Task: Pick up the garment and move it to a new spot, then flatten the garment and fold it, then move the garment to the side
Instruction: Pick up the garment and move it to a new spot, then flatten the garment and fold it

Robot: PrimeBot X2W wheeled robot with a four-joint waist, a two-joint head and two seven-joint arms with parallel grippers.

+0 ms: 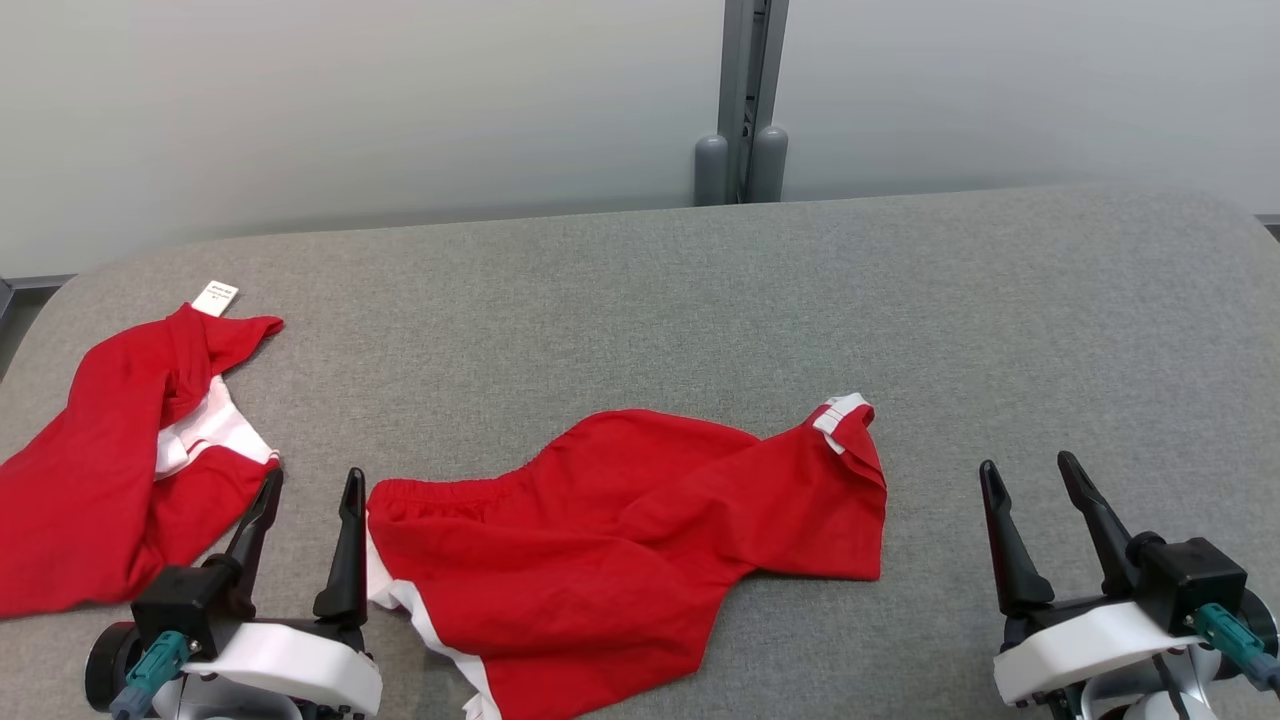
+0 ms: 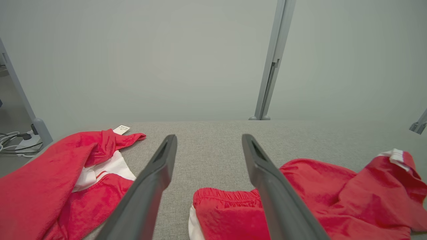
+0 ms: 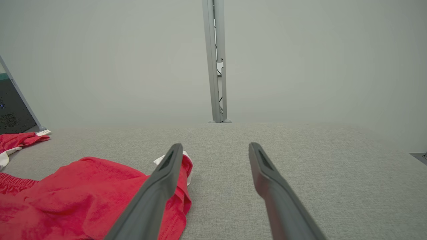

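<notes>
a crumpled red garment (image 1: 620,540) with white trim is seen lying on the near middle of a grey fabric-covered bench (image 1: 700,290). its elastic waistband is turned toward the robot's left, and one white-edged hem is raised at its far right corner. the left end effector (image 1: 312,478) is held low over the near part of the bench, just beside the waistband, with its two dark fingers spread apart and nothing gripped between them. whether the nearer finger touches the cloth cannot be told. in the left wrist view the waistband is seen lying below the gap, closer to the right-hand finger. the right end effector (image 1: 1027,463) is held over bare bench, well to the right of the garment, its fingers likewise parted and empty. a second red garment (image 1: 100,480), also trimmed in white, is heaped at the bench's left edge, with a white tag (image 1: 215,297) lying at its far end. a pale wall (image 1: 400,100) and a grey metal post (image 1: 742,90) are seen behind the bench.
</notes>
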